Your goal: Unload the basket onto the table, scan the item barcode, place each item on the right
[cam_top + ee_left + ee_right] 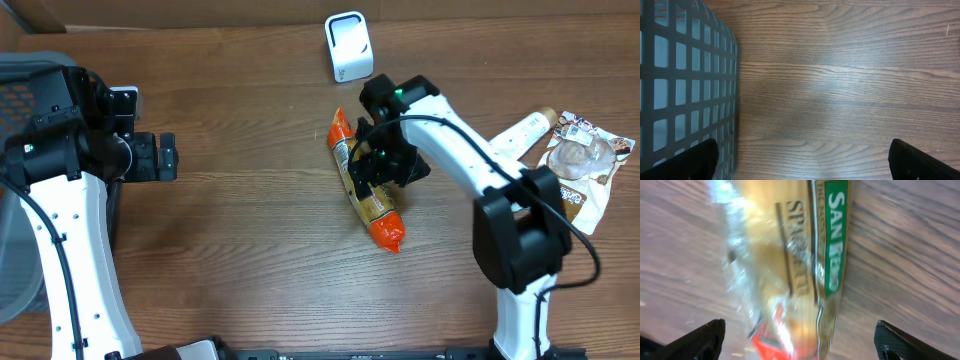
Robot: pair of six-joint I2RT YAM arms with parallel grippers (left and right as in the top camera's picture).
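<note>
Two arms stand over a wooden table (240, 260), one at each side of the overhead frame. The left gripper (168, 157) sits at the left middle of that frame, released, its jaws spread wide with nothing between them. Its wrist view shows only bare wood grain between the two dark fingertips (695, 160) in the bottom corners. A grey mesh basket (685, 75) fills the left edge of that picture.

The right gripper (372, 180) is just right of centre in the overhead view, directly over the spaghetti packet (378, 212). The packet lies flat on the wood, running at a slant from upper left to lower right, with an orange end showing on each side of the gripper. In the right wrist view the packet runs down the middle of the frame, slightly blurred. Its clear film shows pale pasta, a green band with white lettering and the word "SPAGHETTI" along its length. The right gripper's fingertips (700, 340) stand in the bottom corners of that frame, wide apart, with wood visible between each one and the packet. The jaws are therefore released and straddle the packet without grasping it. How high they hang above it cannot be told.

A white scanner (348, 47) stands at the upper centre of the overhead frame, apart from the packet's upper end. At the right edge lie a white tube (527, 128) and a crumpled snack bag (585, 165), just beside each other.
</note>
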